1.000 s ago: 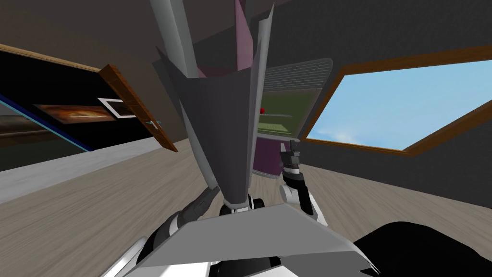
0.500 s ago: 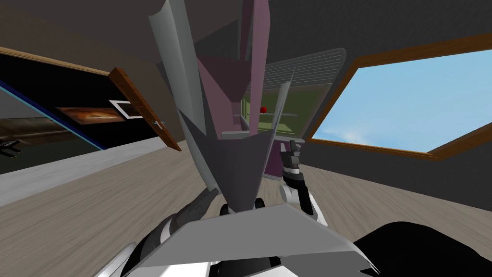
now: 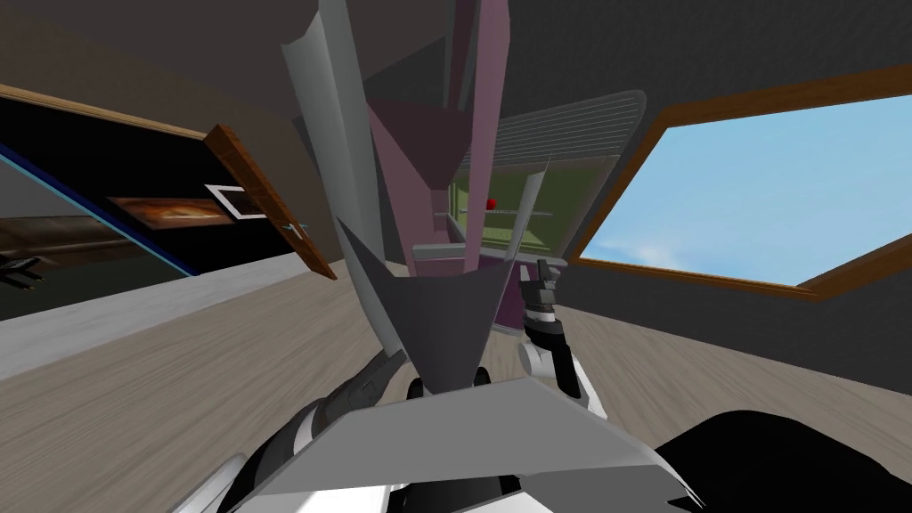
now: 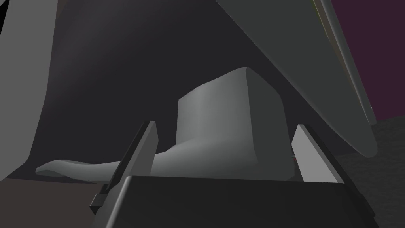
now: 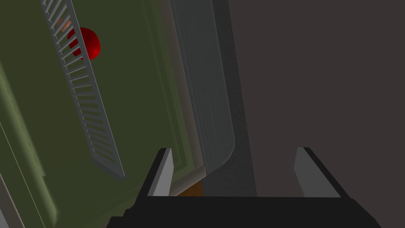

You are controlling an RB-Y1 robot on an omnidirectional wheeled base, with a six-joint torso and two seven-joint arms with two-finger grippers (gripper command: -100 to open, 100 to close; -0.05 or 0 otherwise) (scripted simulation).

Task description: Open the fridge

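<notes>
Fingers of our left gripper [image 4: 224, 126] stand wide apart, the grey fridge handle [image 4: 233, 103] between them; our right gripper [image 5: 234, 150] is equally wide.

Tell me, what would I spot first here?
The big grey fridge door, open right in the middle, close in front of the robot. Behind it a small red ball sits on a wire shelf inside the green fridge, and a wide window full of blue sky glows on the right.
</notes>
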